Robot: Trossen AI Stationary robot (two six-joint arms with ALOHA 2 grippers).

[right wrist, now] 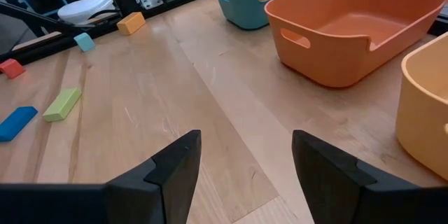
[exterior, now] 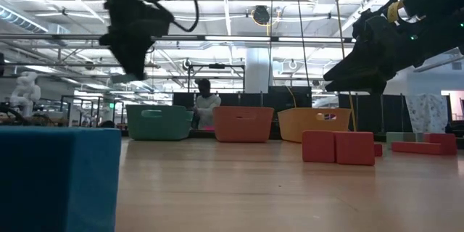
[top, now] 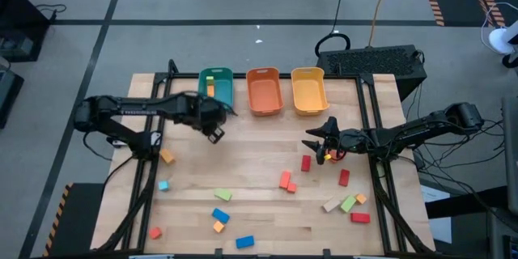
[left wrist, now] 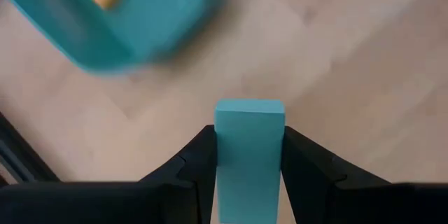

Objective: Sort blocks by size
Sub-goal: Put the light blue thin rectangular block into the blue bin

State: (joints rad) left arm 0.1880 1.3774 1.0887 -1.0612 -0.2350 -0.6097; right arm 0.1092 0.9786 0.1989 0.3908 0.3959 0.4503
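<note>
Three bins stand in a row along the table's point(top: 259, 133) far edge: a teal bin point(top: 217, 88) on the left, an orange bin point(top: 264, 91) in the middle and a yellow bin point(top: 308, 91) on the right. The teal bin holds an orange block point(top: 211, 90) and a green one point(top: 209, 79); the orange bin looks bare inside, and nothing shows in the yellow one. Most blocks lie scattered over the near half of the table: an orange cube point(top: 167, 156) and a light blue cube point(top: 163, 185) near the left edge, a red cube point(top: 154, 232) at the near left corner, a green bar point(top: 222, 196) and a blue bar point(top: 244, 242) toward the near edge, and a tan bar point(top: 332, 205) in a cluster at the right. The broad middle strip in front of the bins is open wood. The left gripper point(left wrist: 248, 161) hangs raised just in front of the teal bin, its arm reaching in from the left edge, fingers clamped on a teal block point(left wrist: 249, 147) that stands up between them. The right gripper point(right wrist: 246, 168) hovers in front of the yellow bin, arm stretched in from the right edge, its fingers spread apart with nothing between them
</note>
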